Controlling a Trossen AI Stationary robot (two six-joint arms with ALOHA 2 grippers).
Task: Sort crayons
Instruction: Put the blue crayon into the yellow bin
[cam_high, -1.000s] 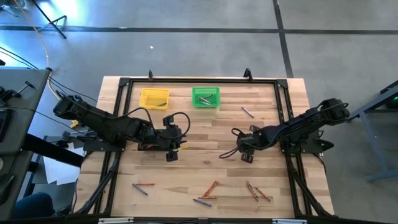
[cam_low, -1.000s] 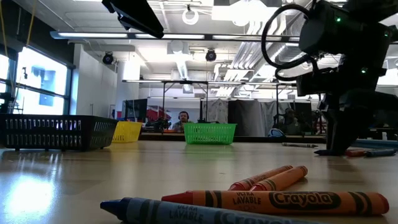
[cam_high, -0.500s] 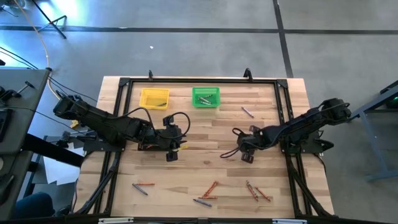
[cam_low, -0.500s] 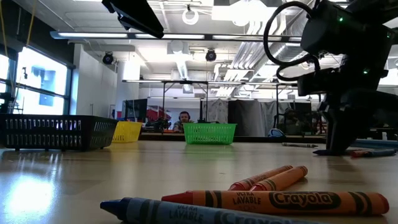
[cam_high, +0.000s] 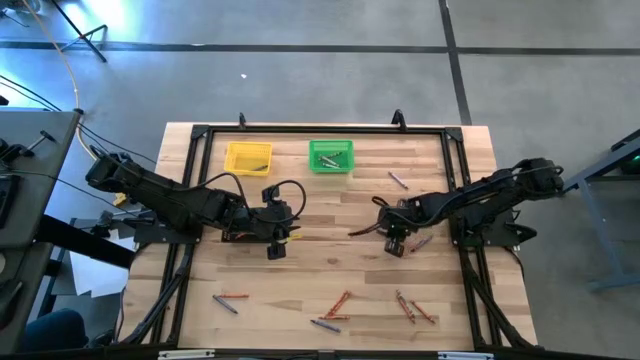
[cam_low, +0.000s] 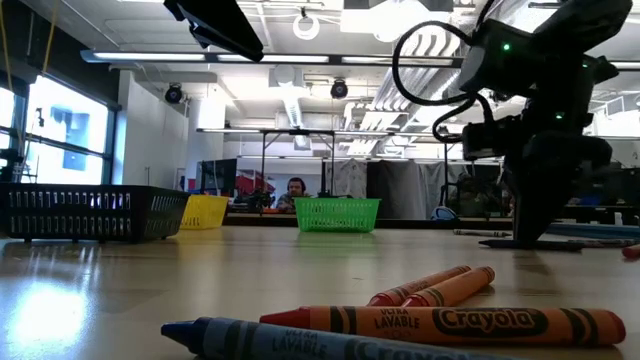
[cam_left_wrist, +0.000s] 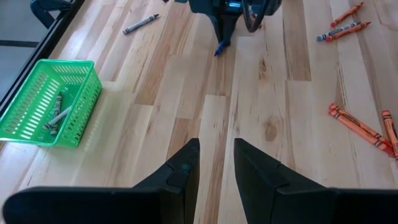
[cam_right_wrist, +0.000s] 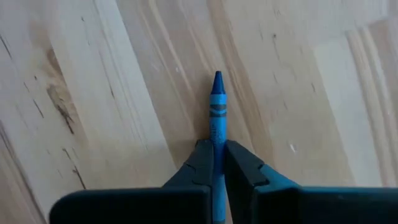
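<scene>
Sorting only partly done: blue crayon (cam_right_wrist: 217, 106) pinched between the closed fingers of the right gripper (cam_high: 393, 244) near the table's middle, tip pointing out ahead over the wood, not yet in any bin. Already binned — a few grey crayons in the green bin (cam_high: 330, 156) at the far edge, and at least one stick in the yellow bin (cam_high: 247, 158) beside it, colour too small to tell. Left to sort: one grey crayon (cam_high: 397, 180) lying loose between the green bin and the right arm, plus the near-edge scatter — a pair (cam_high: 229, 299) at the left, an orange and blue cluster (cam_high: 333, 310) in the middle, several orange ones (cam_high: 412, 307) at the right. By that count, well under half done, probably. Left gripper (cam_high: 275, 247) hanging left of centre, well apart from every crayon, jaws parted a little and empty. Black mesh bin (cam_low: 90, 211) also there in the low view, contents hidden.
</scene>
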